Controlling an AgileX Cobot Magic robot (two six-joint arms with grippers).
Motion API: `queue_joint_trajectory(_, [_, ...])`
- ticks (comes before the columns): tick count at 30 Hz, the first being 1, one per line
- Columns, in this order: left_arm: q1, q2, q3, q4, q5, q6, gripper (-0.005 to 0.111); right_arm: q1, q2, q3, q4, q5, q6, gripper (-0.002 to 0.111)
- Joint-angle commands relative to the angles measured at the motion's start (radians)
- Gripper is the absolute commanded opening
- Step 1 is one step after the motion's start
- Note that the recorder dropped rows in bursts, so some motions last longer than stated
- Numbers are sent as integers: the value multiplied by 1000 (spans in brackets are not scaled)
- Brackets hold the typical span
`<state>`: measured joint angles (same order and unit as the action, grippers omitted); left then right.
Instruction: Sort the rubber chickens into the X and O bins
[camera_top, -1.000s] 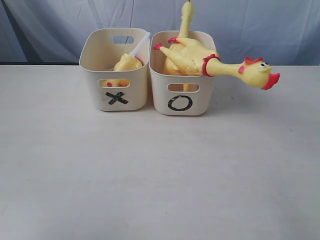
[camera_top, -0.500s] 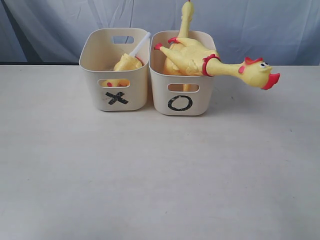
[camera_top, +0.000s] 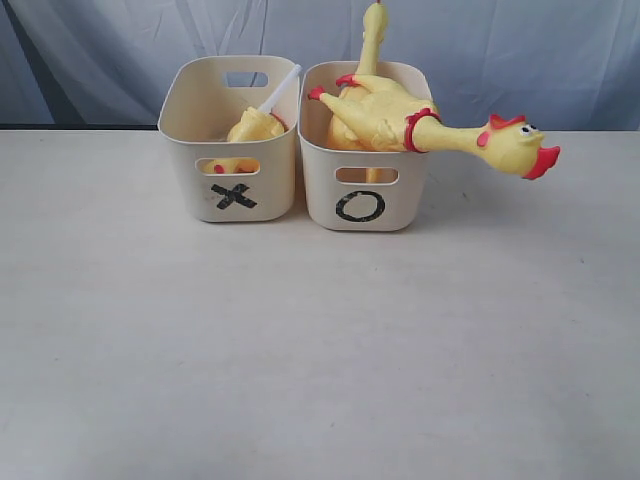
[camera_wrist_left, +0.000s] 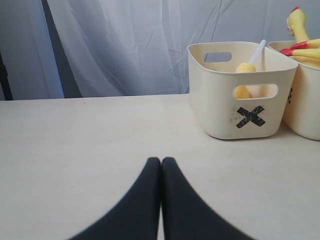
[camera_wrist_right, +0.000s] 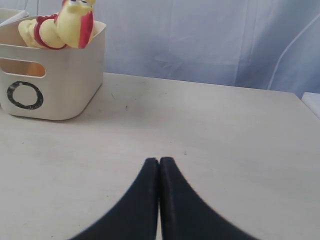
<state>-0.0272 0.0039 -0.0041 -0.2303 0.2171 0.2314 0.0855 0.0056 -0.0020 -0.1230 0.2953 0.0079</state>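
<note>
Two cream bins stand side by side at the back of the table. The X bin on the left holds a yellow chicken piece with a white tube. The O bin on the right holds whole rubber chickens: one lies across the rim with its head hanging out to the right, another's neck sticks up behind. My left gripper and right gripper are shut and empty, held well above bare table, well short of the bins; neither shows in the exterior view.
A pale blue-white curtain hangs behind the table. The table top is a cream surface in front of the bins.
</note>
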Motion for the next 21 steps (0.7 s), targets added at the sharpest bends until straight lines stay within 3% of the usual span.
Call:
queue_joint_trajectory(1, [-5,-4,4,-4,-1,-7,0,-4,-6,2,-7,-8,-8,0])
queue_joint_trajectory(21, [-5,-4,4,-4,-1,-7,0,28,-6,2,-7,-8,-8,0])
